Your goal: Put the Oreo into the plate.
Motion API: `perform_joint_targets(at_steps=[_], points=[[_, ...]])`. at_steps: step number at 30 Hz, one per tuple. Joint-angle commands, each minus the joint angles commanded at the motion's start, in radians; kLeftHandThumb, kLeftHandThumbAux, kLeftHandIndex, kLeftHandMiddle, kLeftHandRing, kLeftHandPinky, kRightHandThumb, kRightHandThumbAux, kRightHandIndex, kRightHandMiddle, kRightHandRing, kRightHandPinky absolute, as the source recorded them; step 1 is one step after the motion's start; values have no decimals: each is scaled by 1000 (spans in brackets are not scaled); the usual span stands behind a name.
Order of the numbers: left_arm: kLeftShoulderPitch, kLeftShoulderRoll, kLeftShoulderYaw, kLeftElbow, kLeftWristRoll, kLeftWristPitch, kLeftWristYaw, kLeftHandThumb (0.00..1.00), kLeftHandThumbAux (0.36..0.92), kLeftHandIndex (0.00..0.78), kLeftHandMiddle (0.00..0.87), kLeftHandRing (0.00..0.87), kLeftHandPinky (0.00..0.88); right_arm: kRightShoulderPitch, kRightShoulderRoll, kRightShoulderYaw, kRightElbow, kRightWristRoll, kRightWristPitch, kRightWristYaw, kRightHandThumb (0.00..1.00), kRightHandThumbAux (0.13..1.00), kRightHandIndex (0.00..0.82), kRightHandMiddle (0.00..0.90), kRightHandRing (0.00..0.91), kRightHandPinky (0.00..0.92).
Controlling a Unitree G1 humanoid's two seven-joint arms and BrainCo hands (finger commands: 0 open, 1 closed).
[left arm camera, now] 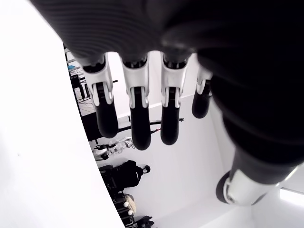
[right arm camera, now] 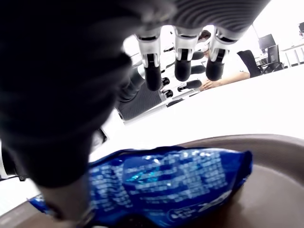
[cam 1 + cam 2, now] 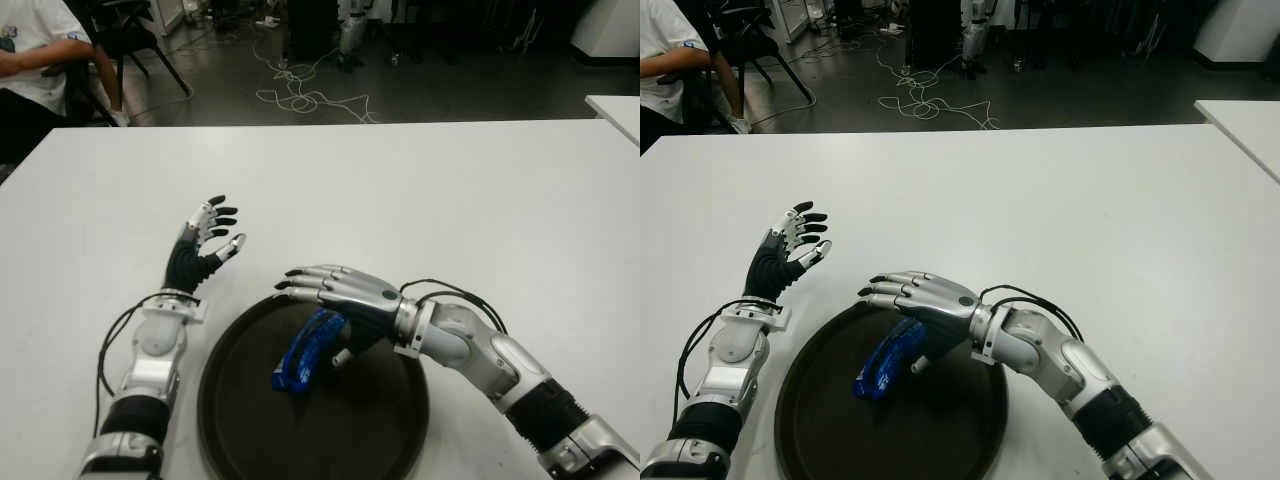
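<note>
In the left eye view, the Oreo [image 3: 303, 352], a blue pack, lies inside the plate [image 3: 385, 430], a dark round tray on the white table [image 3: 420, 200]. The right hand [image 3: 338, 290] hovers just above it with fingers [image 3: 300, 284] stretched flat and apart, gripping nothing; my guess is the pack has been let go, so the open palm sits over it only because the release happened here. The left hand [image 3: 205, 240] shows to the left of the plate's far rim, raised, fingers spread and empty, kept out of the way. A person [image 3: 35, 60] sits beyond the table's far left corner.

The right eye view shows the same layout: pack within the rim, right hand over it, left hand well apart.

The left wrist view shows four fingertips [image 1: 137, 128] extended and separate, nothing between them.

The right wrist view looks under the palm: the Oreo rests on the plate's dark floor, fingertips [image 2: 183, 66] lifted clear above it. The thumb sits close to the pack's end; whether it touches is unclear. The placing looks done.
</note>
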State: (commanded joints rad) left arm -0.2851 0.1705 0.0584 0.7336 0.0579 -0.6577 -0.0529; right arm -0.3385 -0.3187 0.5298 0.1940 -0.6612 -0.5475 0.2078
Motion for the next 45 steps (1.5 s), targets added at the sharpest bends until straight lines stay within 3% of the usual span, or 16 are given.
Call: perform_joint_targets(at_steps=[6, 11, 17, 21, 24, 26, 28, 32, 34, 38, 41, 45], points=[[-8, 1, 3, 21, -2, -16, -2, 114, 665, 144, 259, 252, 241, -15, -4, -3, 15, -11, 4, -2, 22, 826, 23, 0, 0, 0], [-13, 0, 6, 34, -2, -22, 2, 130, 677, 147, 254, 250, 240, -29, -13, -11, 23, -13, 10, -1, 39, 824, 15, 0, 0, 0], [-22, 2, 7, 55, 1, -28, 8, 145, 680, 147, 259, 259, 260, -57, -36, -54, 45, 26, 19, 10, 34, 805, 9, 0, 0, 0], [-31, 5, 7, 70, 2, -33, 6, 145, 670, 144, 256, 259, 259, -105, -73, -105, 97, 73, 4, 26, 15, 804, 10, 0, 0, 0], [-35, 7, 8, 79, -2, -34, -1, 141, 659, 144, 250, 256, 259, -176, -108, -153, 218, 141, -20, 51, 4, 808, 15, 0, 0, 0], [-37, 8, 8, 82, -6, -33, -9, 141, 661, 146, 251, 256, 259, -240, -96, -177, 376, 200, -40, 74, 2, 816, 24, 12, 7, 24], [-39, 9, 8, 83, -8, -32, -14, 136, 671, 149, 253, 256, 263, -299, -61, -195, 534, 245, -42, 87, 0, 831, 38, 45, 39, 73], [-39, 10, 7, 80, -10, -29, -22, 111, 685, 149, 255, 255, 267, -346, 18, -246, 767, 285, -5, 8, 0, 845, 68, 119, 125, 162], [-37, 10, 7, 76, -11, -29, -25, 99, 685, 148, 254, 253, 264, -357, 44, -282, 821, 311, 35, -38, 0, 842, 90, 155, 169, 201], [-37, 8, 7, 76, -8, -36, -23, 92, 688, 148, 253, 253, 261, -419, 117, -454, 948, 488, 208, -43, 0, 841, 129, 215, 244, 302], [-38, 6, 7, 75, -8, -33, -23, 94, 692, 151, 255, 257, 263, -437, 131, -564, 982, 609, 289, -8, 0, 855, 148, 253, 292, 370], [-37, 5, 6, 76, -9, -32, -26, 88, 693, 155, 261, 268, 279, -460, 140, -651, 1029, 699, 358, -1, 0, 870, 168, 301, 352, 432]])
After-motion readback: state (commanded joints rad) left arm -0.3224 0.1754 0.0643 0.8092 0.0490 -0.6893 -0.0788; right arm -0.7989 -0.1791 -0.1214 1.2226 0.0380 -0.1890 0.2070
